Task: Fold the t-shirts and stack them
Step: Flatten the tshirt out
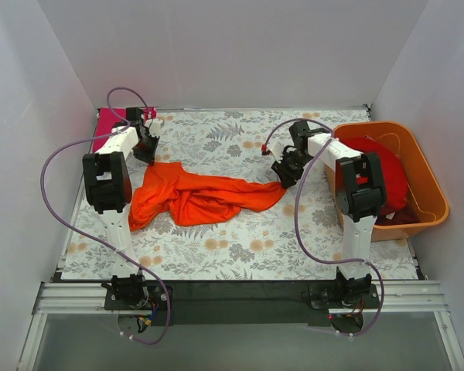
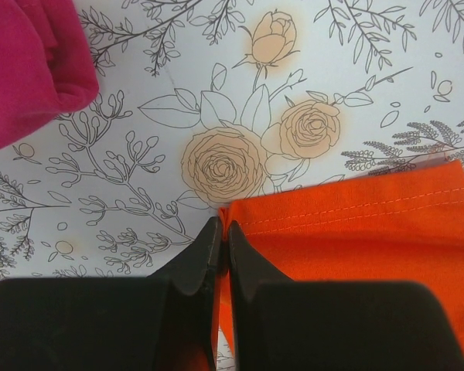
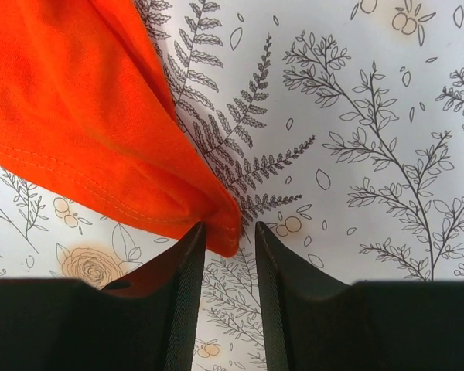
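A bright orange t-shirt (image 1: 201, 197) lies crumpled across the middle of the floral table. My left gripper (image 1: 148, 154) is at its back left corner and is shut on the hemmed corner of the cloth (image 2: 356, 232), the jaws (image 2: 223, 229) pressed together on the edge. My right gripper (image 1: 283, 178) is at the shirt's right tip and stands open. In the right wrist view that tip (image 3: 224, 224) lies loose at the mouth of the gripper (image 3: 230, 229), touching only the left finger. A magenta-pink t-shirt (image 1: 112, 120) (image 2: 23, 69) sits at the back left corner. A deeper red t-shirt (image 1: 388, 176) lies in the tub.
A rigid orange plastic tub (image 1: 433, 189) stands on the table's right side beside the right arm. White walls close in the left, back and right sides. Purple cables loop over both arms. The floral tablecloth (image 1: 240, 247) covers the table.
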Robot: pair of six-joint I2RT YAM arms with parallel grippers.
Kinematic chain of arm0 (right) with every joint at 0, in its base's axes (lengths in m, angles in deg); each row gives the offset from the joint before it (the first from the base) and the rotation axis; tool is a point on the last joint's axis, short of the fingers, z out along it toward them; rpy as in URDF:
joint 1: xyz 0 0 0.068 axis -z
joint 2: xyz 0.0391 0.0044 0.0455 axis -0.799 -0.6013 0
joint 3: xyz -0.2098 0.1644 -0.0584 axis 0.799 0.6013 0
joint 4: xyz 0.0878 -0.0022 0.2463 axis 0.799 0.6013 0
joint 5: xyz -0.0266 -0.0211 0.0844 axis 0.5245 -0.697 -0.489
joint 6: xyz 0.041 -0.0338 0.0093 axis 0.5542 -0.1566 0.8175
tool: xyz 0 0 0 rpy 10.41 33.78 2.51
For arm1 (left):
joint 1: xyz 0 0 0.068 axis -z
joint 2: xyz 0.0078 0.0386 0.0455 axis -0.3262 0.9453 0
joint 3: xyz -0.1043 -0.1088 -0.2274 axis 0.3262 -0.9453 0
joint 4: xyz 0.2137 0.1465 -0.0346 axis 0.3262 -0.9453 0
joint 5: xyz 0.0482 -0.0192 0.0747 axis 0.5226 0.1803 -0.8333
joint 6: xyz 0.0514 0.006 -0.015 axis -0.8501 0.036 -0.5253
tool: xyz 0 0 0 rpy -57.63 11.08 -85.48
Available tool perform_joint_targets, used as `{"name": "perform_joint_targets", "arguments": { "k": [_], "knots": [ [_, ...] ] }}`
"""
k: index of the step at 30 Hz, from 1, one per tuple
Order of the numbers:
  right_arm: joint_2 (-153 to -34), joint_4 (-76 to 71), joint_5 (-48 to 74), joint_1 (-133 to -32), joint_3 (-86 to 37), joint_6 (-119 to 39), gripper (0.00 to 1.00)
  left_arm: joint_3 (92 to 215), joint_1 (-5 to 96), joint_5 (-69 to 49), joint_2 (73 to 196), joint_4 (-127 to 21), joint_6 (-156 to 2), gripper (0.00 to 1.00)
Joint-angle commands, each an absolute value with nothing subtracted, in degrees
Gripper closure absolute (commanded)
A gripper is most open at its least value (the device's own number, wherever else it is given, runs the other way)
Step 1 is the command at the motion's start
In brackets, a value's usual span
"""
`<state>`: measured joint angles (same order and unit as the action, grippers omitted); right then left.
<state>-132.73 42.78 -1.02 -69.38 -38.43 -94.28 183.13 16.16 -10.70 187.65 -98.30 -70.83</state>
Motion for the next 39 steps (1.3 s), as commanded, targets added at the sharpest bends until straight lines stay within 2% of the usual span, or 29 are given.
{"name": "perform_joint_targets", "arguments": {
  "k": [1,3,5,6,7,12,18,25,34,39],
  "knots": [
    [-132.40,40.75,-0.86,-70.70,-33.85,-94.28,0.62,183.27,16.31,-11.46,185.79,-98.89,-70.42,1.00],
    [-131.43,38.04,0.10,-71.40,-30.08,-93.84,0.62,182.92,16.22,-11.28,185.26,-98.72,-70.16,1.00],
    [-130.03,35.22,1.94,-71.84,-27.78,-93.14,0.71,182.30,16.22,-11.02,184.91,-98.63,-69.63,1.00],
    [-129.93,34.34,2.39,-71.85,-27.16,-92.18,0.83,182.13,16.22,-10.58,184.73,-98.54,-69.19,1.00],
    [-129.67,33.98,2.83,-71.85,-27.42,-91.74,0.98,181.86,16.22,-10.23,184.21,-98.54,-68.75,1.00],
    [-125.11,34.24,3.27,-71.06,-31.37,-91.20,0.99,184.84,13.94,-4.44,180.96,-97.06,-65.94,1.00],
    [-120.27,34.42,5.46,-69.39,-46.03,-89.71,0.99,190.47,10.69,3.48,173.85,-92.05,-63.57,1.00],
    [-116.49,33.01,9.68,-69.12,-58.87,-89.89,0.99,190.65,7.44,8.14,165.23,-82.91,-57.77,1.00],
    [-105.78,20.11,15.66,-69.12,-61.35,-89.36,0.99,182.23,2.08,8.85,148.64,-59.89,-48.89,1.00],
    [-97.78,14.91,18.30,-69.12,-57.05,-88.04,0.99,170.19,1.02,8.85,136.06,-47.05,-48.88,1.00]
  ]
}}
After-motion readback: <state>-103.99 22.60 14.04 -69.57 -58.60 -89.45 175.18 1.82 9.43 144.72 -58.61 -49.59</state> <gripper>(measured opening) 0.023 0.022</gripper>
